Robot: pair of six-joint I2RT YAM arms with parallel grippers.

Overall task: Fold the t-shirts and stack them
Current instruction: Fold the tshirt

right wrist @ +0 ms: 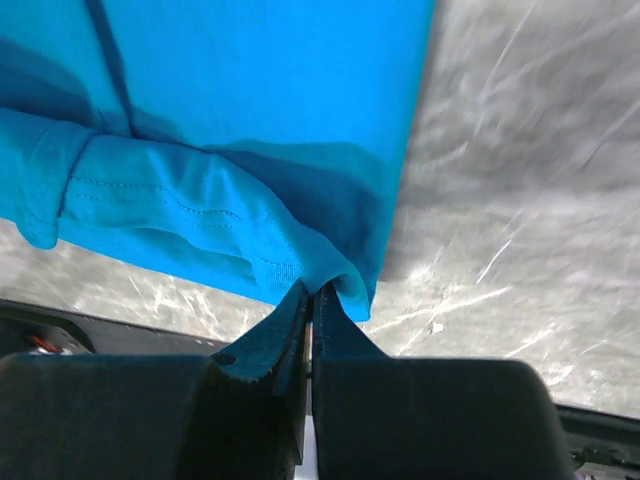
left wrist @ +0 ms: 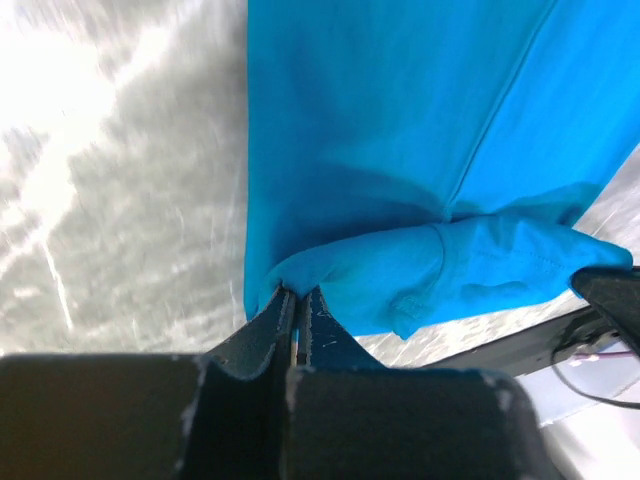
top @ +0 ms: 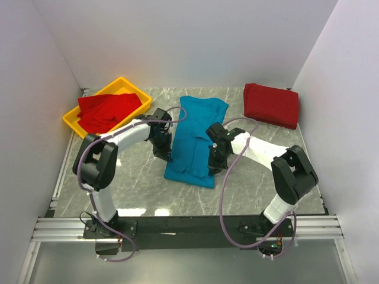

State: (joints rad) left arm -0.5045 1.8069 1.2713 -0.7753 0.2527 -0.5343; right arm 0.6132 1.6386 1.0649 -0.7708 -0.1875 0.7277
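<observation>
Your wrist views show left gripper (left wrist: 297,295) and right gripper (right wrist: 310,290) clamping the teal t-shirt (left wrist: 400,130) by its edges, marble table (left wrist: 120,200) showing beyond.

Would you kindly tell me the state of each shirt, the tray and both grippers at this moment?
tray: holds one shirt.
left red shirt: crumpled, unfolded, in the tray.
right red shirt: folded, lying apart.
teal shirt: folded into a long strip, pinched at both sides.
left gripper: shut on teal shirt.
right gripper: shut on teal shirt.
</observation>
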